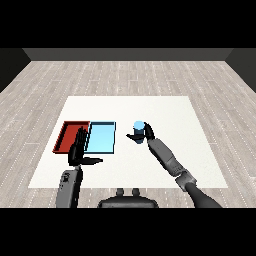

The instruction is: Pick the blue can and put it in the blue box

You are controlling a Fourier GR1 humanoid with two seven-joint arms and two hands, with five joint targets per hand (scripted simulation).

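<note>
White and square-edged, the table (150, 107) fills the middle of the frame, set on a floor of pale grey wood planks (45, 85) that run back to a dark wall (125, 54) along the top. At centre left on the tabletop, a red tray (64, 131) and a light blue tray (102, 137) lie side by side, touching along one edge, the blue one nearer the middle. Just right of centre, the robot's right hand (146, 134) curls round the blue can (138, 128), holding it upright to the right of the blue tray and apart from it; whether the can rests on the table or is lifted off it cannot be told. Its grey forearm (167, 157) slants in from the lower right corner. At lower left, the left hand (77, 150) is spread with straight fingers pointing up the frame and thumb stuck out to the right, holding nothing, overlapping the near edge of the red tray in this view.
</note>
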